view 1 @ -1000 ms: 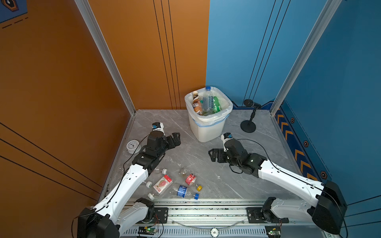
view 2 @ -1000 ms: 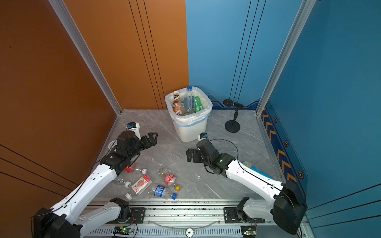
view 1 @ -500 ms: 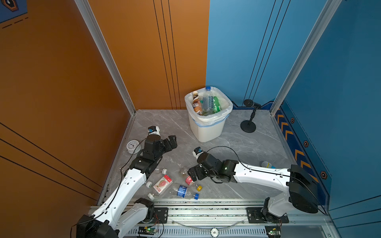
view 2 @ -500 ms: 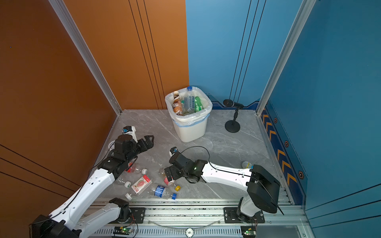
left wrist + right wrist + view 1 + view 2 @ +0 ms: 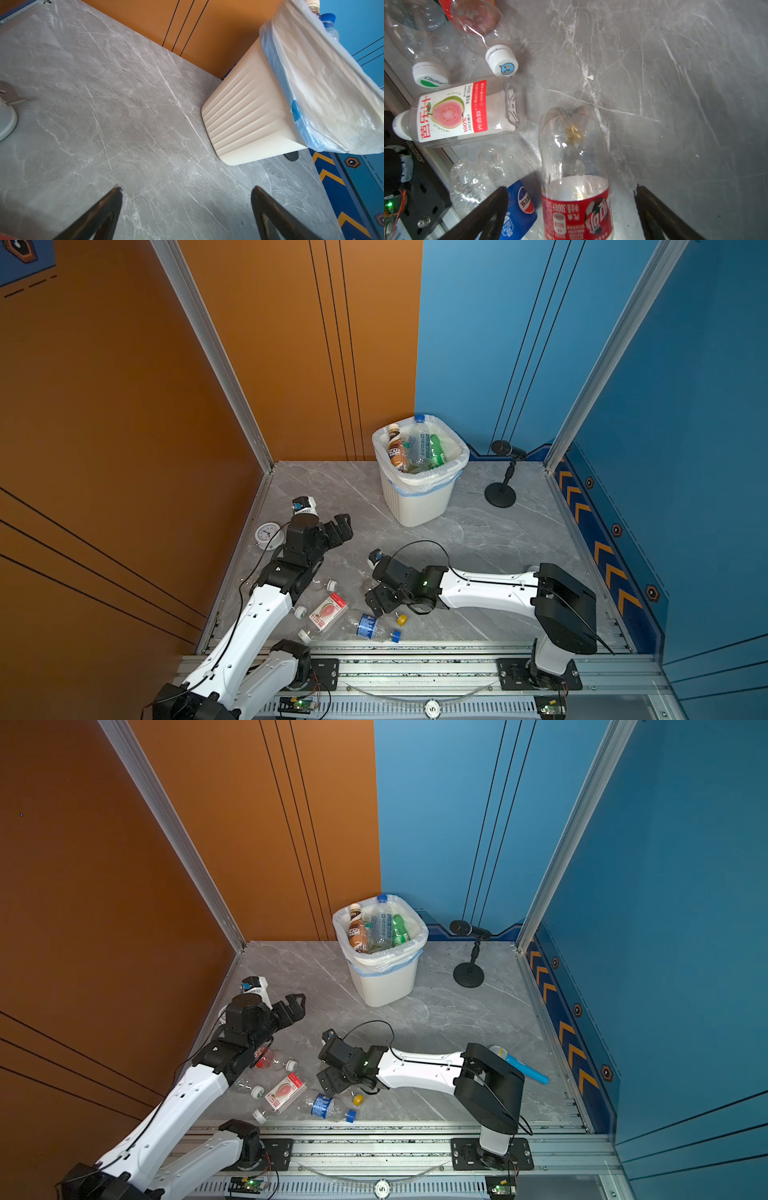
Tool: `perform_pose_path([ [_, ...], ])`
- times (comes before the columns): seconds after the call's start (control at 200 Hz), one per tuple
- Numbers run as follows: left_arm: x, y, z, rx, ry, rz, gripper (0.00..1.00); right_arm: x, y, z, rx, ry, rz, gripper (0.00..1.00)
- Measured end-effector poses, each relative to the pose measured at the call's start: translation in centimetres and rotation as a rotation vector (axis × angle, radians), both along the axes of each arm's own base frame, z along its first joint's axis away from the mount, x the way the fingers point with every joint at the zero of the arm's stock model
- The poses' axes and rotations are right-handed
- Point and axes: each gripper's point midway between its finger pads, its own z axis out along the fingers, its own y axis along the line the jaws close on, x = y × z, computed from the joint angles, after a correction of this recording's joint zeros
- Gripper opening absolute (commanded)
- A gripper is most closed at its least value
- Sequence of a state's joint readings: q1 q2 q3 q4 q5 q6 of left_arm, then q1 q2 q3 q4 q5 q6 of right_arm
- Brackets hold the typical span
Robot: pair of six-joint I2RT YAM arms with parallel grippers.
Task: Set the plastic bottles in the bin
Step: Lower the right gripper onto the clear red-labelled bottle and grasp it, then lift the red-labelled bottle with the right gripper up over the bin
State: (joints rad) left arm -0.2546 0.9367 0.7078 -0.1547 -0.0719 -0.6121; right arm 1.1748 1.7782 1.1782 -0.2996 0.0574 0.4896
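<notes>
- Spread wide: right gripper (image 5: 570, 188), black jaws straddling a clear, smooth red-label bottle (image 5: 575, 207) lying on veined grey marble (image 5: 675, 83).
- Just beside: squarish guava bottle (image 5: 452, 114), crinkled blue-label bottle (image 5: 517, 212).
- Spread too: left gripper (image 5: 187, 188), over bare marble.
- Well apart: ribbed white bin (image 5: 419, 506), bag-lined, more bottles (image 5: 419, 448) inside.

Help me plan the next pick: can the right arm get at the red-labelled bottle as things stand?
Probably yes: the right gripper is open with the red-labelled bottle lying between its fingers, nothing on top; the blue-labelled bottle crowds one side.
</notes>
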Motion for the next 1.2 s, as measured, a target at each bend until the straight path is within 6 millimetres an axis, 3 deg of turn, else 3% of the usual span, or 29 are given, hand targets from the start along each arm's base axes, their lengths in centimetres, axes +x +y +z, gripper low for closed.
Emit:
perform_pose_path([
  [0.24, 0.0, 0.6, -0.4, -0.004, 0.012, 0.021, 0.98, 0.3, -0.5, -2.5, -0.089, -0.003, -0.013, 0.89],
  [0.436, 0.0, 0.9, -0.4, -0.009, 0.013, 0.029, 0.98, 1.5, -1.1, -4.3, -0.150, -0.007, -0.035, 0.72],
  [0.626, 0.0, 1.0, -0.4, -0.014, 0.015, 0.032, 0.98, 3.0, -2.1, -4.4, -0.166, -0.014, -0.069, 0.56],
  [0.821, 0.0, 1.0, -0.5, -0.022, 0.019, 0.030, 0.98, 3.7, -2.5, -4.0, -0.164, -0.027, -0.091, 0.51],
  [0.951, 0.2, 0.9, -1.0, -0.026, 0.034, 0.032, 0.98, 4.6, -3.3, -1.2, -0.121, -0.060, -0.122, 0.50],
  [1.202, 0.3, 0.7, -2.0, -0.036, 0.059, 0.028, 0.98, 8.2, -6.6, 10.2, 0.059, -0.246, -0.234, 0.51],
])
